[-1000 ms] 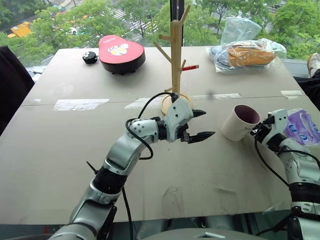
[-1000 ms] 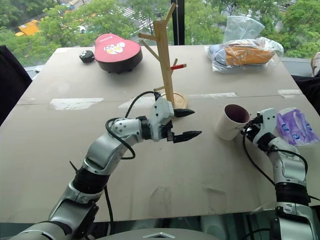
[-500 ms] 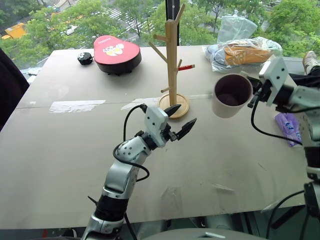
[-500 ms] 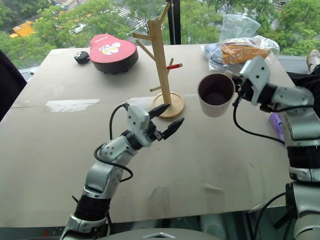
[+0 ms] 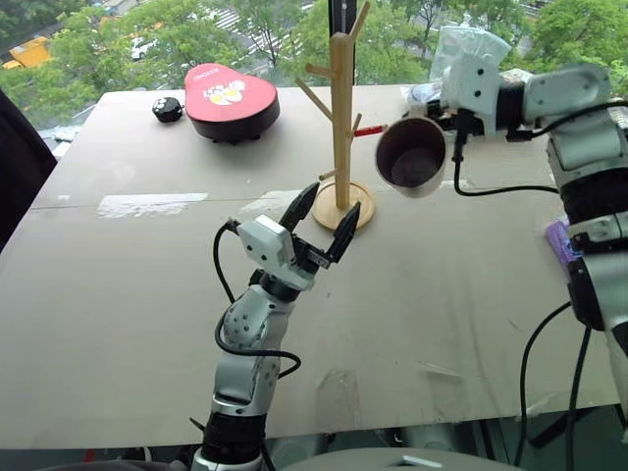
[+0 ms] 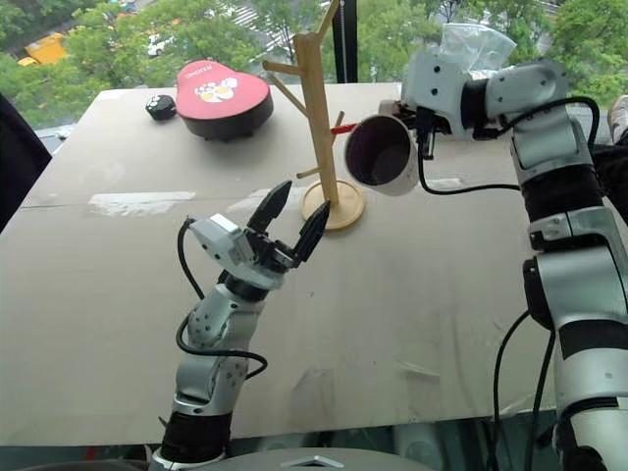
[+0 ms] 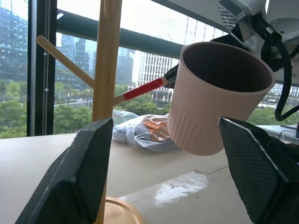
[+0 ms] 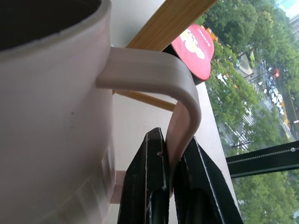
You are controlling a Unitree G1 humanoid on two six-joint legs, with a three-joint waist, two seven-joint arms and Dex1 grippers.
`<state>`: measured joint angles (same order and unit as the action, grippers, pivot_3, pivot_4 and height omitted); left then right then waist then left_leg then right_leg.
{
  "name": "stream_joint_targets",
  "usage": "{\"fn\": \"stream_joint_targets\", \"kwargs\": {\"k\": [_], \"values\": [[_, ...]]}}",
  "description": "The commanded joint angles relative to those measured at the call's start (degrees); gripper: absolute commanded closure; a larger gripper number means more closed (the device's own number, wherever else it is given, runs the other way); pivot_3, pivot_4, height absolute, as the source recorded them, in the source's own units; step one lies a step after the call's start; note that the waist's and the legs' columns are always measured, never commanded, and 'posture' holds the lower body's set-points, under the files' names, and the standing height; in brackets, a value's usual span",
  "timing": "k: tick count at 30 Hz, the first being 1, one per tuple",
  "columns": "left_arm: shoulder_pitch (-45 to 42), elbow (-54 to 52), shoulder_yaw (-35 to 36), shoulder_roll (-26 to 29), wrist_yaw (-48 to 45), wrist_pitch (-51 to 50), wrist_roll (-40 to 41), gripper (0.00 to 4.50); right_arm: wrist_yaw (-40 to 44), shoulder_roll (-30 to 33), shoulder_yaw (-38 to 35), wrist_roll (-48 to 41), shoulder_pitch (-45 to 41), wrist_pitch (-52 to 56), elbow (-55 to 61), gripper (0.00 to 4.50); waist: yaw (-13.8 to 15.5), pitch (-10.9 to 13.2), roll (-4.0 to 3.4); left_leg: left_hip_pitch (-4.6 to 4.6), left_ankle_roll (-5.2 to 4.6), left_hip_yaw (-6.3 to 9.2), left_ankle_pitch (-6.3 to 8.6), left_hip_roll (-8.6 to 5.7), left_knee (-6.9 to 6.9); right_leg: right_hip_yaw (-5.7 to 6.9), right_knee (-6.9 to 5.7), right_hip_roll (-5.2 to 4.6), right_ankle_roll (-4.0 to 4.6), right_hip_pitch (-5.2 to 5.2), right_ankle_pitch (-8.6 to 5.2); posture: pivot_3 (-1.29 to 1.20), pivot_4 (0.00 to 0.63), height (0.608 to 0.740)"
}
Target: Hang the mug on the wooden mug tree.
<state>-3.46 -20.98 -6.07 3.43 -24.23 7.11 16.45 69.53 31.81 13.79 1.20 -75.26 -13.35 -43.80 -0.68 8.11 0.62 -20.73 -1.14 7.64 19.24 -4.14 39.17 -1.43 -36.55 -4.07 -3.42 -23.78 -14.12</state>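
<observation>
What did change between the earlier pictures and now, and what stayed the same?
The right gripper, shut on the handle of the mug throughout, lifted it off the table and carried it up and leftwards to beside the wooden mug tree, near its red-tipped peg. The left gripper, open, swung from pointing sideways to pointing up toward the tree. The mug tree, the red container and the bags stayed in place.

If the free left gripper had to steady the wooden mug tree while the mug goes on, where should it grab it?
Probably the bare lower post of the wooden mug tree, just above the disc base, approached from the robot's near left side. That stretch is straight and mostly peg-free, and the left gripper is already open beside it, away from the mug.
</observation>
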Motion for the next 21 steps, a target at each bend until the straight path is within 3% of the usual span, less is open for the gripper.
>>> {"fn": "stream_joint_targets", "kwargs": {"k": [1, 12, 15, 21], "values": [[0.5, -2.2, 0.0, -0.8, 1.8, 2.1, -1.0, 0.81, -0.7, -1.4, 0.1, 1.8, -3.7, -3.8, -4.3, 4.47, 0.0, 0.0, 0.0, 0.0, 0.0, -0.01, 0.0, 0.0, 0.0, 0.0, 0.01, 0.0, 0.01, 0.0, 0.01, 0.0, 0.15, 0.74], [1.1, -2.2, 0.0, 0.4, 3.8, 2.4, -3.0, 0.81, -4.5, -6.5, 0.8, 6.5, -8.2, -7.4, -12.0, 4.47, -0.2, 0.0, -0.01, 0.01, 0.0, 0.03, 0.0, -0.01, 0.0, 0.02, -0.12, 0.02, 0.05, -0.04, 0.03, 0.0, 0.15, 0.74], [1.0, -2.2, 0.0, 0.6, 4.0, 2.3, -3.0, 0.81, -4.8, -6.9, 0.3, 6.5, -8.7, -7.8, -12.7, 3.69, -0.2, 0.0, -0.01, 0.01, 0.0, 0.01, 0.0, -0.01, 0.0, 0.01, -0.12, 0.02, 0.05, -0.05, 0.03, 0.0, 0.15, 0.74], [1.0, -2.1, 0.0, 0.6, 4.2, 2.3, -2.7, 0.81, -4.8, -6.8, -0.4, 6.2, -8.7, -7.1, -13.2, 0.95, -0.2, 0.0, -0.01, 0.01, 0.0, 0.02, 0.0, -0.02, 0.0, 0.05, -0.12, 0.02, 0.05, -0.05, 0.03, 0.0, 0.15, 0.74]]}}
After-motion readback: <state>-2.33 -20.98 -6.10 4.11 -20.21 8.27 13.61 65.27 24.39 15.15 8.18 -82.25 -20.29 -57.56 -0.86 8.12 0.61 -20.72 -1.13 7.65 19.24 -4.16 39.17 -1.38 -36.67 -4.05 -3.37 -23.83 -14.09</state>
